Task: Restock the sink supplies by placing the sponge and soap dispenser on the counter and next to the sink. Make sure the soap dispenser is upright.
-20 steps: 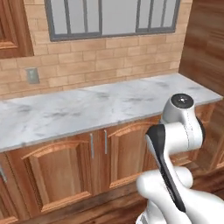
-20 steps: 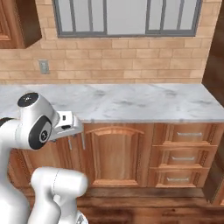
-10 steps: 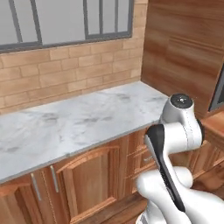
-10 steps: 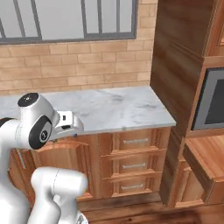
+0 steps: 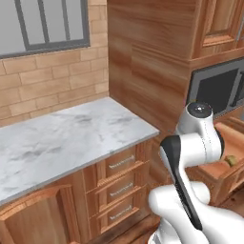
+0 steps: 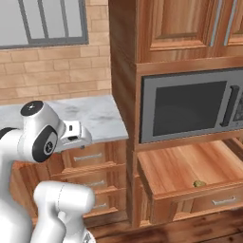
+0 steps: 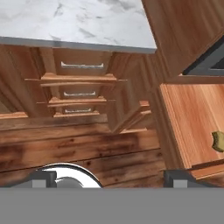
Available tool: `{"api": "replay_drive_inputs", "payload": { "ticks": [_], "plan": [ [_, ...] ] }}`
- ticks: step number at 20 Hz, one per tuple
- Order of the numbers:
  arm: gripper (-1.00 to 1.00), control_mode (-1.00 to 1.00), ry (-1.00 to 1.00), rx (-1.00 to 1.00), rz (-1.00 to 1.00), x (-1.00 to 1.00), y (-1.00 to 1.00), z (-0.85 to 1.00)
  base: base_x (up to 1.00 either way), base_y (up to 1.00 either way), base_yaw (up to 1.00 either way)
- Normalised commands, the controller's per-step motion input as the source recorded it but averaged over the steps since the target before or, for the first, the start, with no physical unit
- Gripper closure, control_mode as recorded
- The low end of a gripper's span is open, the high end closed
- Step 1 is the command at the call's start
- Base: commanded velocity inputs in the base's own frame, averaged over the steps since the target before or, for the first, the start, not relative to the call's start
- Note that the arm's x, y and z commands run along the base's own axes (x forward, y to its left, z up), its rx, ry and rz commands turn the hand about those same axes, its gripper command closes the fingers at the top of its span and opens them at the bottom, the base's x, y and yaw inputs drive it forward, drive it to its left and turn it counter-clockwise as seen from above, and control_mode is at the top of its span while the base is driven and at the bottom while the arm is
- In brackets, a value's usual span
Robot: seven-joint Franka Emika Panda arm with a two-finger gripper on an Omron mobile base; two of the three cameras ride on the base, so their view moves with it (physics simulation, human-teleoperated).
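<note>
One marbled surface [image 5: 71, 138], one microwave [image 6: 190, 107] and one window [image 5: 45, 24]. Three closed drawers [image 5: 119, 186] sit stacked under the surface. One open drawer [image 6: 166, 173] holds one small yellowish object [image 6: 199, 182].

Base views flank arm from behind, sharing white-grey marbled stone counter [image 5: 66, 138] [image 6: 102, 114]; hand view faces down, close, at counter's [image 7: 74, 22] edge.

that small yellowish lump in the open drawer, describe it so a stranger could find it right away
Find the grey built-in microwave in the tall wooden cabinet. Directly beneath it a wide wooden drawer stands pulled open. The small olive-yellow lump lies alone near its front edge, the one thing on its floor.
</note>
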Motion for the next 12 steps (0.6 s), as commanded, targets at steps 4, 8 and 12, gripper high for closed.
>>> {"api": "replay_drive_inputs", "payload": {
  "ticks": [4, 8, 12],
  "plan": [
    [-1.00, 1.00, 0.00, 0.00, 0.00, 0.00, 0.00, 0.00, -0.10, -1.00, -0.04],
    [-1.00, 1.00, 0.00, 0.00, 0.00, 0.00, 0.00, 0.00, -0.19, -1.00, 0.00],
    [-1.00, 1.00, 0.00, 0.00, 0.00, 0.00, 0.00, 0.00, 0.00, -1.00, 0.10]
  ]
}}
